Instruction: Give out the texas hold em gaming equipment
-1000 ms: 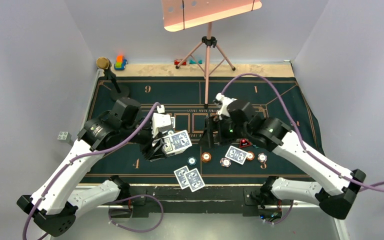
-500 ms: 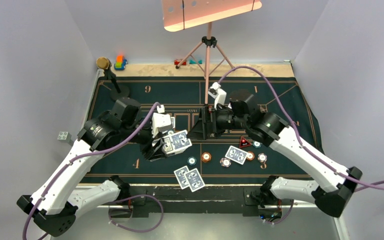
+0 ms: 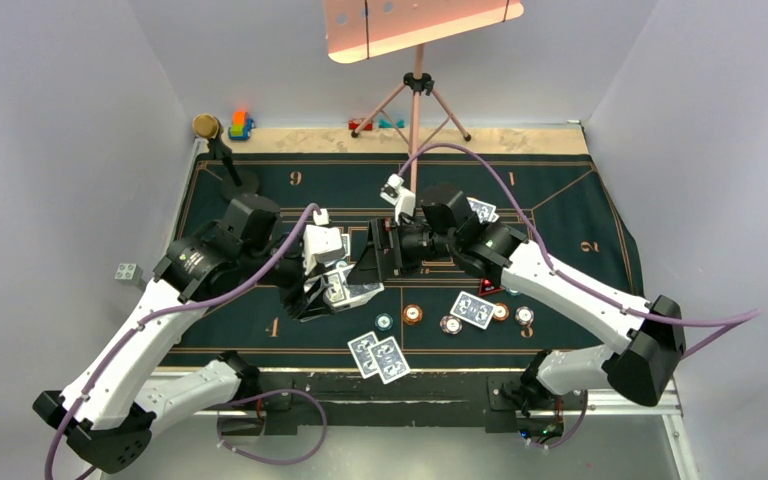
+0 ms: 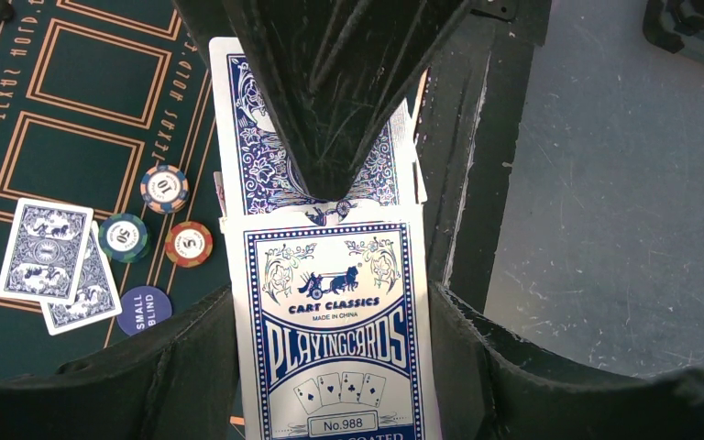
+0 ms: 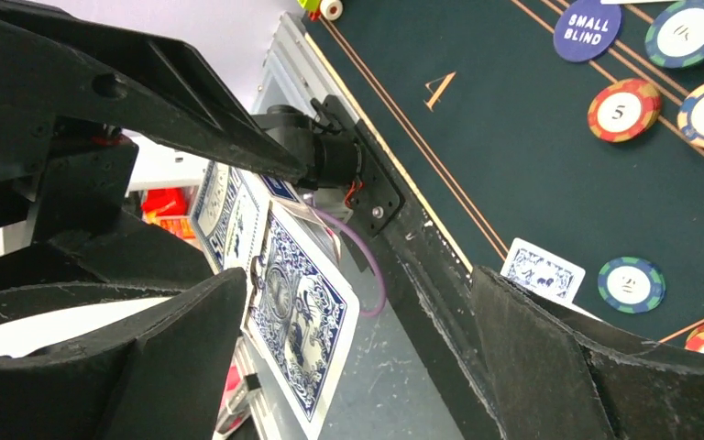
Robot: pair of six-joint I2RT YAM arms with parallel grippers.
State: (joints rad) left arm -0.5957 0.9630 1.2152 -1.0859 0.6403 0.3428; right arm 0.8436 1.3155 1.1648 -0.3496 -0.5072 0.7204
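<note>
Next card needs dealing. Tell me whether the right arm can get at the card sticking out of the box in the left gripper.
Probably yes. The right gripper stands open with the protruding card between its fingers, and the left gripper holds the box toward it. Nothing shows between.

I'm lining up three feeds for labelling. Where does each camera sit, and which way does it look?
Top external: above and behind the bases, looking down at the mat; left arm and right arm show.
Left wrist: on its arm, looking along the left gripper at the card box it clamps.
Right wrist: looks between the open right gripper fingers at that box.
Both wrist views share the small blind disc.
</note>
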